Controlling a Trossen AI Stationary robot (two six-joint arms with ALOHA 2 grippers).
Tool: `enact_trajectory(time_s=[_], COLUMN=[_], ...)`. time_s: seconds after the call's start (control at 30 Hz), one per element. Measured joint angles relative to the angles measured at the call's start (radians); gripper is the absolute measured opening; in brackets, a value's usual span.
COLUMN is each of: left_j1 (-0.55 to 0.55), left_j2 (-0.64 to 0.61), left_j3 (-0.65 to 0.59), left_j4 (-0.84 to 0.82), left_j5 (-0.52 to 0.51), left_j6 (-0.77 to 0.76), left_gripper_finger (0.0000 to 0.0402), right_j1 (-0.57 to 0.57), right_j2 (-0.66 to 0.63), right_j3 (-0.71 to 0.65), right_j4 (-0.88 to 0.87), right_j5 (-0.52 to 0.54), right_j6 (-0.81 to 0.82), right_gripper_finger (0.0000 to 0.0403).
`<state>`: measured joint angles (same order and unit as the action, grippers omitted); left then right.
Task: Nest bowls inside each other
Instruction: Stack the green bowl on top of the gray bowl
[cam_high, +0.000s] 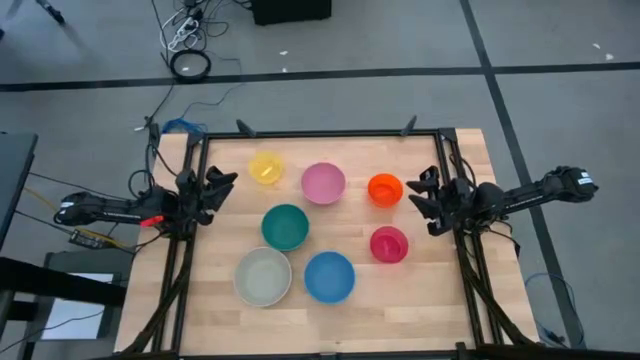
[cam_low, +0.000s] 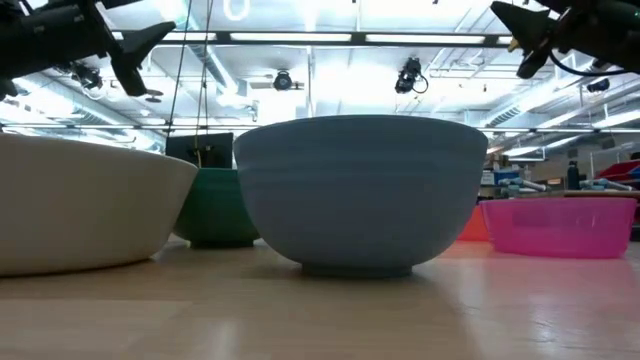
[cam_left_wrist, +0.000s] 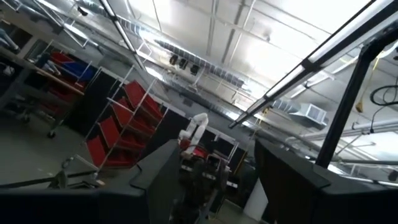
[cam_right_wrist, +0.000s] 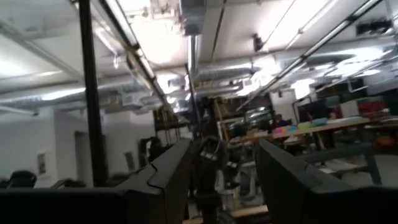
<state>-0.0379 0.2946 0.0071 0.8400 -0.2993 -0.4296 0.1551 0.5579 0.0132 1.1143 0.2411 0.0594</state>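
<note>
Seven bowls stand apart, each on its base on the wooden table (cam_high: 440, 300): yellow (cam_high: 265, 167), pink (cam_high: 323, 183) and orange (cam_high: 385, 189) at the back, teal (cam_high: 285, 227) and red (cam_high: 389, 244) in the middle, grey-white (cam_high: 263, 276) and blue (cam_high: 329, 277) in front. My left gripper (cam_high: 225, 192) hangs open above the table's left edge, left of the yellow bowl. My right gripper (cam_high: 418, 190) hangs open above the right edge, just right of the orange bowl. Both point upward, and their wrist views show ceiling and the far room between the fingers (cam_left_wrist: 158, 180) (cam_right_wrist: 165, 180).
A dark metal frame (cam_high: 320, 134) runs along the table's far edge and down both sides, carrying the arms. In the low view the blue bowl (cam_low: 360, 190) fills the middle, with the grey-white one (cam_low: 80, 210) at its left and the red one (cam_low: 555, 225) at its right.
</note>
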Motion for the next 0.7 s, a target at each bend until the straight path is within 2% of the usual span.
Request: enact_trajectory(time_s=[0.1,0.17,0.2,0.3,0.37,0.47,0.57,0.7], left_j1=[0.0,0.0,-0.001,-0.003,-0.002,-0.002,-0.003,-0.02], left_j2=[0.0,0.004,0.014,0.081,0.18,0.347,0.511,0.682], left_j3=[0.001,0.023,0.061,0.248,0.404,0.628,0.81,0.927], left_j4=[-0.009,-0.072,-0.142,-0.552,-0.848,-1.207,-1.497,-1.731], left_j5=[0.006,0.006,0.006,-0.061,-0.12,-0.127,-0.103,0.126], left_j6=[0.029,0.034,0.034,0.032,0.041,0.06,0.059,0.13], left_gripper_finger=[0.0218,0.0218,0.0218,0.0208,0.0196,0.0181,0.0178,0.0178], right_j1=[-0.004,-0.006,-0.007,-0.007,-0.011,-0.028,-0.058,-0.066], right_j2=[0.0,0.007,0.015,0.101,0.215,0.414,0.585,0.755], right_j3=[0.006,0.067,0.12,0.39,0.608,0.903,1.122,1.307], right_j4=[0.009,-0.058,-0.151,-0.639,-0.999,-1.391,-1.596,-1.755], right_j5=[0.029,0.145,0.187,0.266,0.329,0.452,0.523,0.39], right_j6=[0.002,0.012,0.002,-0.01,0.003,0.082,0.229,0.316], right_gripper_finger=[0.0168,0.0168,0.0167,0.0164,0.0162,0.0159,0.0156,0.0152])
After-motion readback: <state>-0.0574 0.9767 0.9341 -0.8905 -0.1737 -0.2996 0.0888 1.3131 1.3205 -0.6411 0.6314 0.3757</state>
